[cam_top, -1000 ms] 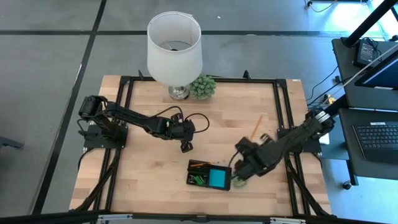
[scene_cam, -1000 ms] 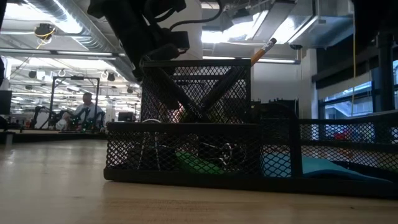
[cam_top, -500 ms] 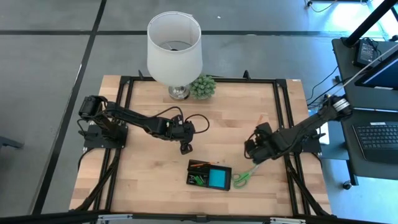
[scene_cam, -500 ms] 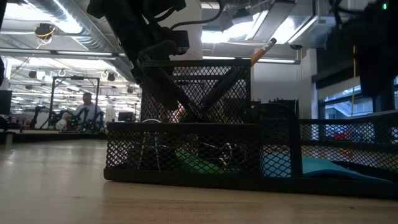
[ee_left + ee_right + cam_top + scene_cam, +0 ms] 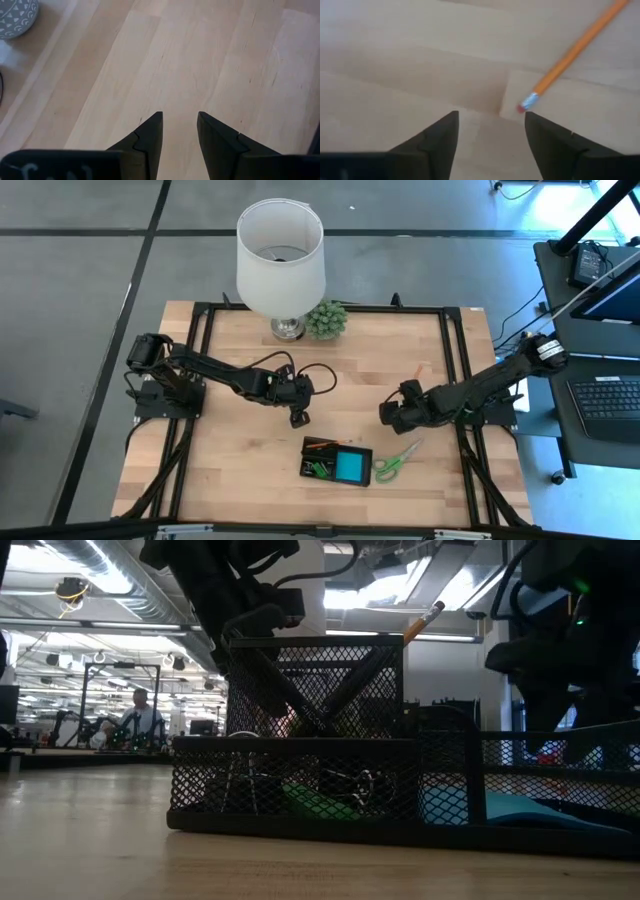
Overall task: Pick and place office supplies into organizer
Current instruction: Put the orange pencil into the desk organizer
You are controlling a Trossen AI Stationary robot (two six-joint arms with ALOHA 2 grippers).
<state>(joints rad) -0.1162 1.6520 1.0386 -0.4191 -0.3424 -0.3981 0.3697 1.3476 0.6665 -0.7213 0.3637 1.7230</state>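
The black mesh organizer [image 5: 361,451] [image 5: 300,780] stands near the table's front edge. It holds a blue pad [image 5: 350,466], a green piece [image 5: 317,470] and an orange pencil [image 5: 320,445]. Green-handled scissors [image 5: 397,462] lie flat on the table just right of it. Another orange pencil [image 5: 415,372] [image 5: 575,50] lies on the wood farther back. My right gripper [image 5: 388,416] [image 5: 491,120] hangs open between the scissors and that pencil, whose eraser end [image 5: 522,107] is just past its fingertips. My left gripper [image 5: 298,416] [image 5: 180,120] stands open over bare wood, behind the organizer.
A white lamp [image 5: 281,265] and a small green plant [image 5: 325,320] stand at the table's far edge. A black frame [image 5: 452,380] runs around the tabletop. Bare wood lies left of the organizer and between the two arms.
My right gripper has left the organizer's right end and gone toward the table's far edge, rolling its wrist as it went. The scissors, which it covered a second ago, now lie in plain view on the table beside the organizer.
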